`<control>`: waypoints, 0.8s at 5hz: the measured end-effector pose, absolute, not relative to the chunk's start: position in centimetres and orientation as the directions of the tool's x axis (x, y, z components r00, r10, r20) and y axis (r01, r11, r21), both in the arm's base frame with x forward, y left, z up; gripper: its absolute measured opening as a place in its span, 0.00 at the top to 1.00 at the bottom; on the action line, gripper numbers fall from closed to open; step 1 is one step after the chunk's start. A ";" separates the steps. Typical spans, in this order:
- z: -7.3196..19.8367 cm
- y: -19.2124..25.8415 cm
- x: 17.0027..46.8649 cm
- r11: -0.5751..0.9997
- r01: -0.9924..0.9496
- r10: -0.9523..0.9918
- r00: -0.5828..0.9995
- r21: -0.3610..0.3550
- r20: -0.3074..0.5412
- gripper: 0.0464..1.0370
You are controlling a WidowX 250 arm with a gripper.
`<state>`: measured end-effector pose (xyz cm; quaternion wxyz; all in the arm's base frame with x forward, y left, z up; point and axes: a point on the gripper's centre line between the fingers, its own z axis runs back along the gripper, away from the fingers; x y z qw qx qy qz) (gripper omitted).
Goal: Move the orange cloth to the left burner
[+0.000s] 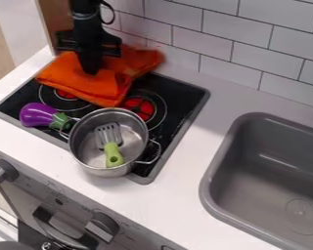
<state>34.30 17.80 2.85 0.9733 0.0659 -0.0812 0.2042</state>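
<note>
The black gripper [90,70] hangs down over the upper left of the stove, its fingers together and shut on a fold of the orange cloth [110,90]. Crumpled, the cloth spreads to both sides of the gripper and covers the back part of the stovetop, with its right end up by the tiled wall. Part of the left burner [62,96] shows below the cloth's lower left edge; the rest is hidden under it.
A steel pot [94,163] holding a green-handled spatula [113,154] stands on the front right of the stove. A purple eggplant [38,115] lies left of the pot. Another burner [141,108] shows behind the pot. The grey sink [218,166] is at the right.
</note>
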 end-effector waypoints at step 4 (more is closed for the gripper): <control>4.3 19.2 35.6 0.856 -0.517 0.511 0.844 -0.007 0.163 0.63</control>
